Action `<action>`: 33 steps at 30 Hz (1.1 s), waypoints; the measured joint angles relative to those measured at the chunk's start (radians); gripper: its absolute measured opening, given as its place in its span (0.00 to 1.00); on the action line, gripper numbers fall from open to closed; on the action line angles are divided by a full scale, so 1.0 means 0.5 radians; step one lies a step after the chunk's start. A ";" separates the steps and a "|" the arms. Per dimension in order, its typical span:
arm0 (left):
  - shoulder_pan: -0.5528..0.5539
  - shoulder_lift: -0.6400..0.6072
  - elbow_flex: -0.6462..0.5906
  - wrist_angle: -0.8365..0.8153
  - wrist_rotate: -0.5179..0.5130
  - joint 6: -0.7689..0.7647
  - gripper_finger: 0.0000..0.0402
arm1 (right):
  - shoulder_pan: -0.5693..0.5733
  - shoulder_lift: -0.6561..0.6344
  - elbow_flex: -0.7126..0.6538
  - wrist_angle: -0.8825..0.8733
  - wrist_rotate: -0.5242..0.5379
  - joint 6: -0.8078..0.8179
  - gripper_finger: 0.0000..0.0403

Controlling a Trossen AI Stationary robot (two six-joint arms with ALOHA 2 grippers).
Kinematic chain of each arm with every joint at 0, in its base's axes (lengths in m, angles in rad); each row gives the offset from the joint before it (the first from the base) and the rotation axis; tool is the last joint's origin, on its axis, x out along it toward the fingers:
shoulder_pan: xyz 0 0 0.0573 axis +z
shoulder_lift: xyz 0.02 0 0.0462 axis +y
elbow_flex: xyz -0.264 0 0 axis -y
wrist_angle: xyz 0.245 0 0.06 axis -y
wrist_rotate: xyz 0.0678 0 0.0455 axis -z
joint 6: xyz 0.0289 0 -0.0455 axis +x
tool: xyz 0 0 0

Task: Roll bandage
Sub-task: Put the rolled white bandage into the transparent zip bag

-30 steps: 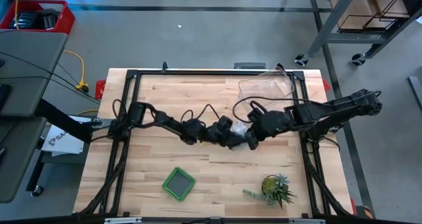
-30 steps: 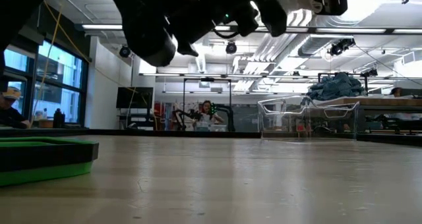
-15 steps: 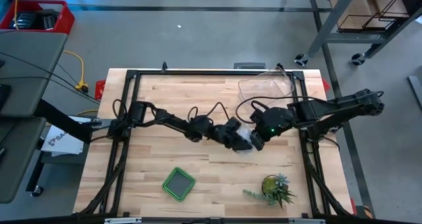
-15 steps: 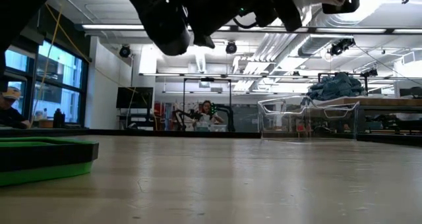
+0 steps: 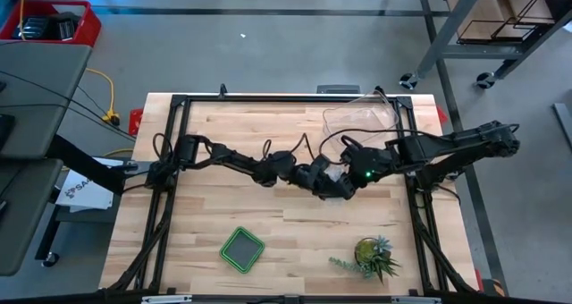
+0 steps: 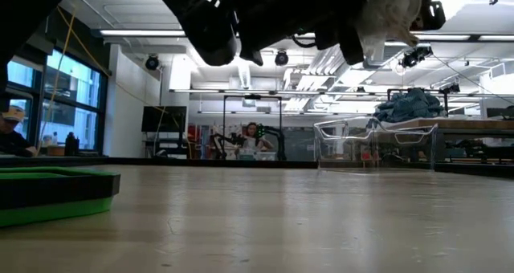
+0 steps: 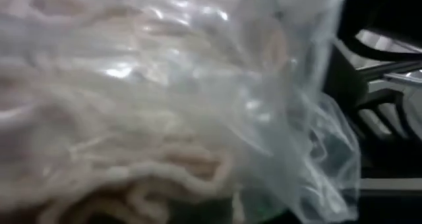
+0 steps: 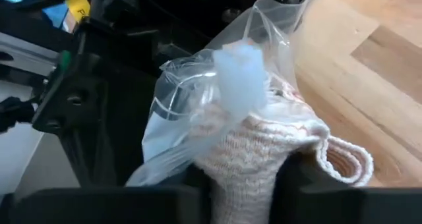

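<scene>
The bandage, a wad of white knit gauze, sticks out of the mouth of a crinkly clear plastic bag. Both hang high above the table's middle, where the two arms meet in the high view. My right gripper comes from the table's right and is shut on the bandage. My left gripper comes from the left and is shut, with the bag and the gauze inside it filling its wrist view. Its fingers are hidden. My left gripper is at the bag's closed end, opposite the mouth; the bag itself hides its fingers and the place of contact. The bag is lifted clear of the table. My right gripper pinches the bandage's bared end between its two fingers, slanting down from the table's right. The bandage is clear of the table and reaches away from the fingers into the bag.
A clear plastic tub stands at the far right of the table. A green tray lies near the front edge, and a small potted plant stands at the front right. Bare wood lies under the arms.
My left gripper has gone toward the table's right and tipped upward, carrying the bag with it. My right gripper has tipped further down. In the low view the white bundle at the upper right now hangs lower and farther right.
</scene>
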 joint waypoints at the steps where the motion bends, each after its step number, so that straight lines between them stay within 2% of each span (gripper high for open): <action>1: 0.000 0.000 0.002 -0.005 0.001 0.006 0.00 | 0.000 0.000 0.000 0.001 0.000 -0.015 0.21; 5: -0.009 0.000 0.008 0.004 0.015 0.053 0.00 | 0.005 -0.007 -0.002 0.013 -0.053 -0.056 0.38; 9: -0.010 -0.004 0.008 0.004 0.020 0.080 0.00 | 0.005 -0.009 -0.002 -0.002 -0.056 -0.020 0.46; 12: -0.010 -0.004 0.008 0.054 0.017 0.143 0.00 | 0.005 -0.033 -0.003 0.008 -0.058 -0.010 0.47; 17: -0.006 -0.008 0.015 0.359 0.006 0.215 0.00 | 0.005 -0.140 -0.003 0.210 -0.030 0.039 0.48; 20: -0.001 -0.027 0.030 0.549 -0.093 0.211 0.00 | 0.005 -0.219 -0.004 0.448 0.063 0.078 0.48; 23: 0.000 -0.026 0.040 0.644 -0.248 0.215 0.00 | 0.002 -0.263 -0.003 0.506 0.141 0.140 0.48; 33: -0.008 -0.008 0.131 0.713 -0.218 0.237 0.00 | 0.006 -0.201 -0.001 0.622 0.081 0.204 0.48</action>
